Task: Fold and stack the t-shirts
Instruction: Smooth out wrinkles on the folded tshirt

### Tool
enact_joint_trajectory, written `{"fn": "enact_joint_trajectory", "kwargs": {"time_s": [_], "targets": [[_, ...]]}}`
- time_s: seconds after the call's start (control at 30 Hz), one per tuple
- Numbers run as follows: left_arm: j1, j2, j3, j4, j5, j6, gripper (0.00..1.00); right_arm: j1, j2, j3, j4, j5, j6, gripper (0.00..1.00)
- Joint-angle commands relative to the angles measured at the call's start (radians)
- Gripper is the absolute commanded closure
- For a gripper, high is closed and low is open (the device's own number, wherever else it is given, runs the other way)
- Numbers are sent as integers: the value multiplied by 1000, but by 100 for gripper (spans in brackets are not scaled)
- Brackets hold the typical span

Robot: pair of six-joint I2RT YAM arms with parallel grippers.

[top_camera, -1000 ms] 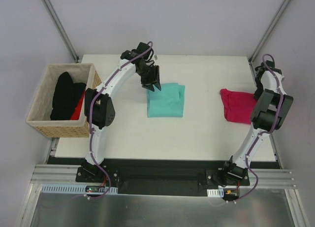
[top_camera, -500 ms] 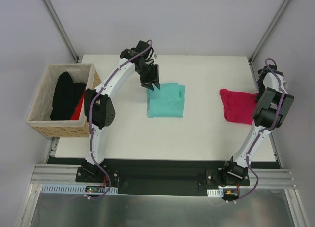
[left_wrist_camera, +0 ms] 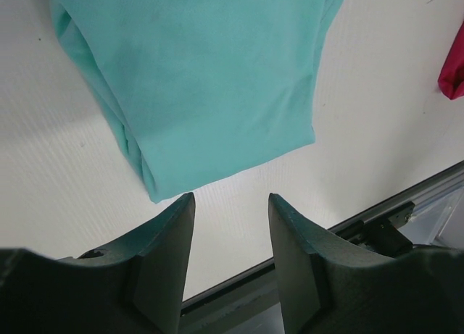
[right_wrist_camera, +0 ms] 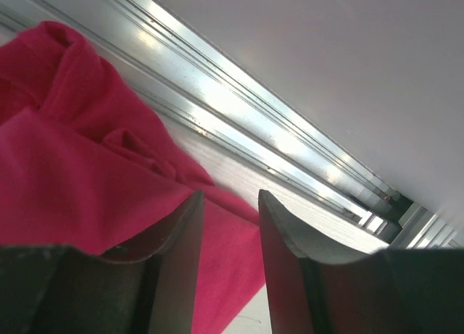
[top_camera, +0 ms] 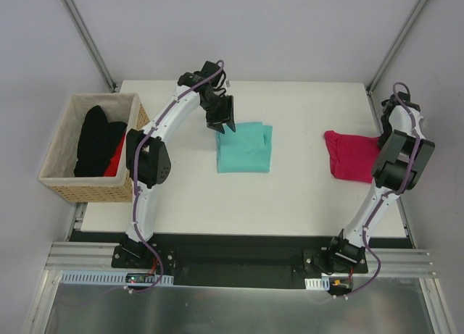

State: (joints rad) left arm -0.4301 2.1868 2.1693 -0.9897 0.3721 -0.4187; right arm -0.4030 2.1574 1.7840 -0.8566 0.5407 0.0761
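White table (top_camera: 304, 196): teal t-shirt (top_camera: 245, 147) folded mid-table, magenta t-shirt (top_camera: 349, 155) folded by right edge; left gripper (left_wrist_camera: 230, 203) and right gripper (right_wrist_camera: 230, 200) parted, empty. Likely best: pinch the magenta t-shirt's hem.

1. We see a soft teal-green cloth t-shirt (top_camera: 244, 147) folded into a flat, neat rectangle near the middle of the white table (top_camera: 304, 196). Its layered edges show along one side in the left wrist view.
2. We see a soft magenta-pink cloth t-shirt (top_camera: 350, 156) lying folded fairly flat near the table's right edge, well apart from the teal one.
3. We see black cloth shirts (top_camera: 96, 140) heaped in the tan woven basket (top_camera: 54, 149) left of the table, with a strip of red cloth (top_camera: 114, 162) beside them.
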Motion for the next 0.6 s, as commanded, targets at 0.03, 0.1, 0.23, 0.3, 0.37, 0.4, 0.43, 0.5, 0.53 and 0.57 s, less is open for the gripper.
{"fn": "enact_joint_trajectory", "kwargs": {"time_s": [0.03,0.1,0.23,0.3,0.37,0.4,0.43,0.5,0.53,0.57], "targets": [[30,16,9,-24,-33,20,55,59,-180,8,19,1,-2,59],[40,16,0,-24,-27,24,55,111,-197,3,13,37,-16,58],[51,-4,-42,-12,-36,37,55,231,-243,-21,8,42,-36,56],[59,-13,-68,3,-38,37,55,275,-251,-29,5,36,-39,55],[65,-16,-81,13,-32,35,55,345,-240,-38,1,34,-38,54],[65,-18,-95,14,-32,34,55,368,-232,-35,-12,44,-36,53],[67,-16,-100,16,-27,34,55,401,-223,-34,-16,45,-30,52],[67,-18,-118,25,-27,38,55,438,-205,-38,-13,42,-32,42],[67,-18,-123,26,-29,41,55,467,-199,-37,-13,45,-36,38],[67,-16,-129,25,-30,43,55,480,-196,-34,-12,33,-41,34]]}}
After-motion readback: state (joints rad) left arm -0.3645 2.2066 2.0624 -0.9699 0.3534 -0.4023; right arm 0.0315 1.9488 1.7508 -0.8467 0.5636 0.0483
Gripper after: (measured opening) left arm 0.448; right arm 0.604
